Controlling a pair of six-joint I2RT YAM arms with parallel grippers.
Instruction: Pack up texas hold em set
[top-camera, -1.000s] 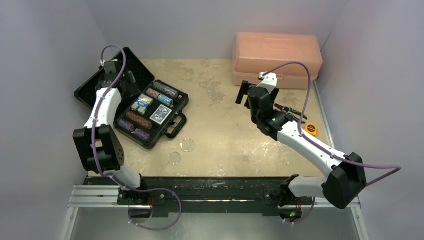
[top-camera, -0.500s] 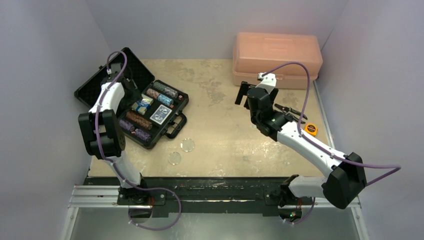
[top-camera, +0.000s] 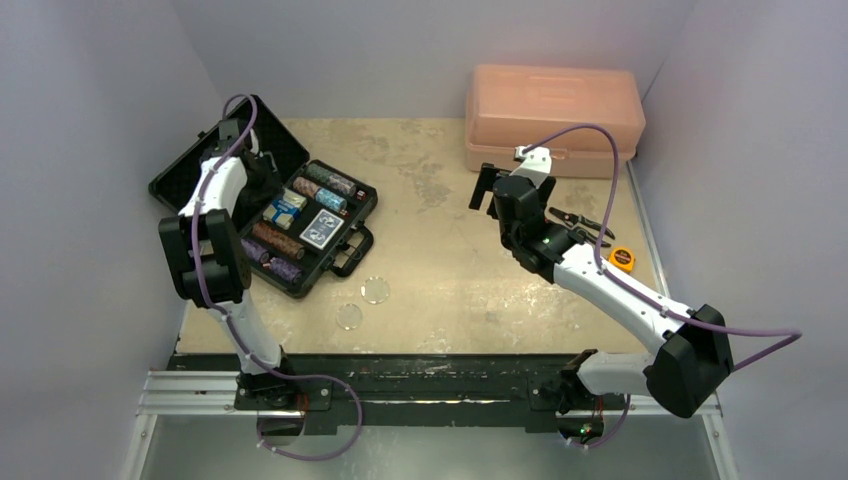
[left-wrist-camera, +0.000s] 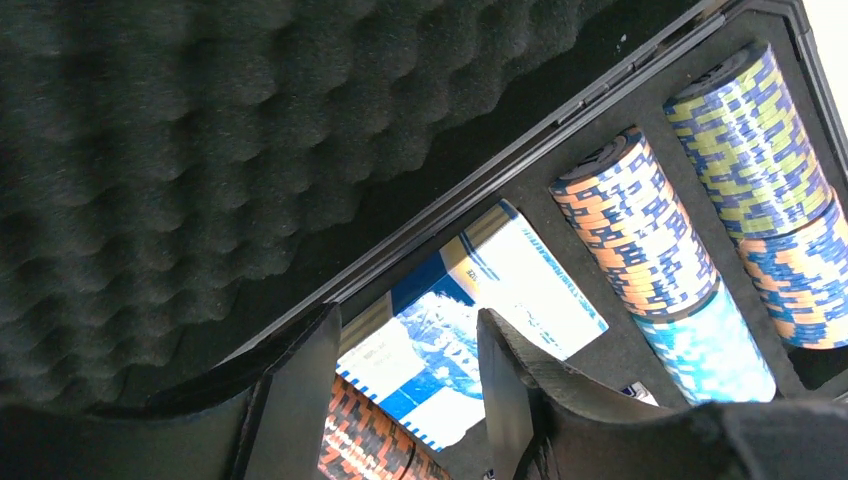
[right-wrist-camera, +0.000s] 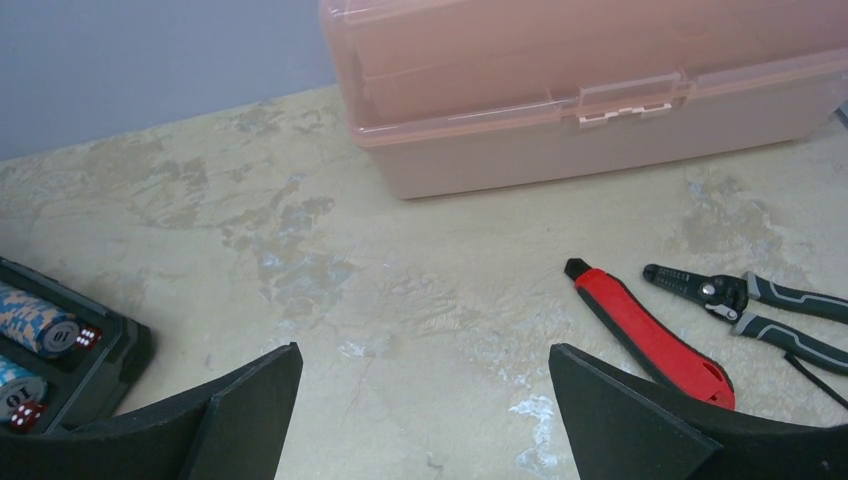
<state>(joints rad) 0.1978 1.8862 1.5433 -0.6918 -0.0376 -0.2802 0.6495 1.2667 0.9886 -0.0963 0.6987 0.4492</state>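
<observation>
Poker case: a black hard case with an egg-crate foam lid (top-camera: 268, 205) lies open on the beige worktop (top-camera: 440, 260) in the upper left of the top view, lid laid back toward the wall, black carry handle (top-camera: 352, 255) facing the centre.
Contents: rows of striped poker chips (top-camera: 278, 240) lie on their sides in the tray; a blue and white card box (top-camera: 284, 208) and a blue-backed card deck (top-camera: 322, 228) sit between the rows.
Left jaws: over the case near its hinge, standing moderately apart and holding nothing; in the left wrist view the black fingers (left-wrist-camera: 300, 400) frame the card box (left-wrist-camera: 470, 320) below, with the lid foam (left-wrist-camera: 200, 130) filling the upper left.
Chips by wrist view: a yellow and blue stack (left-wrist-camera: 745, 120) and an orange and blue stack (left-wrist-camera: 635, 225) lie side by side at the right of the frame.
Loose pieces: two clear round discs (top-camera: 376, 290) (top-camera: 349, 317) rest on the worktop just below the case, outside it.
Right jaws: spread wide and empty above bare worktop right of centre, one black finger (right-wrist-camera: 240, 420) at each lower corner of the right wrist view.
Far side: a closed salmon-pink plastic toolbox (right-wrist-camera: 600, 90) stands at the upper right.
Tools: a red utility knife (right-wrist-camera: 650, 335) and grey-handled wire strippers (right-wrist-camera: 760, 300) lie near each other below the toolbox; a yellow tape measure (top-camera: 622, 258) sits close by.
</observation>
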